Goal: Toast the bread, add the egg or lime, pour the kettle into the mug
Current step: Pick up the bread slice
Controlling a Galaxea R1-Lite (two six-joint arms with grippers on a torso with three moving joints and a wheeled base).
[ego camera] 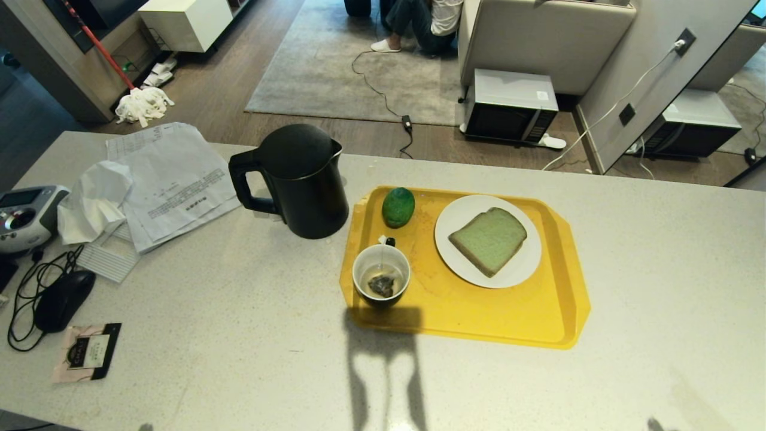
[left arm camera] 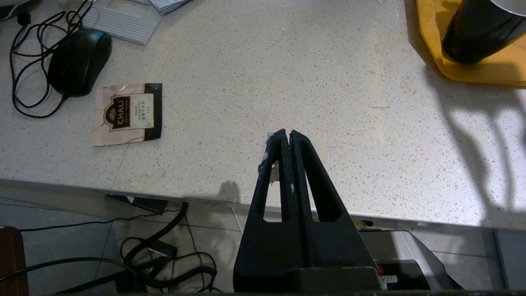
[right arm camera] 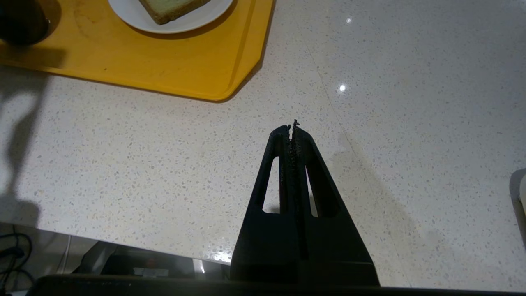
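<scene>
A black kettle (ego camera: 302, 179) stands on the counter just left of a yellow tray (ego camera: 479, 311). On the tray lie a dark green lime (ego camera: 398, 207), a mug (ego camera: 381, 276) with a tea bag inside, and a white plate (ego camera: 520, 263) bearing the pale green bread (ego camera: 488, 239). No egg is in view. My left gripper (left arm camera: 286, 133) is shut and empty over the counter's near edge, down-left of the mug (left arm camera: 481, 28). My right gripper (right arm camera: 291, 128) is also shut and empty, near the tray's front right corner (right arm camera: 222, 92).
Papers (ego camera: 173, 179), a crumpled tissue (ego camera: 96, 200), a corded mouse (ego camera: 63, 299), a tea packet (ego camera: 87, 352) and a grey device (ego camera: 24, 215) crowd the counter's left side. A microwave (ego camera: 508, 105) sits on the floor beyond. A person (ego camera: 428, 24) sits far back.
</scene>
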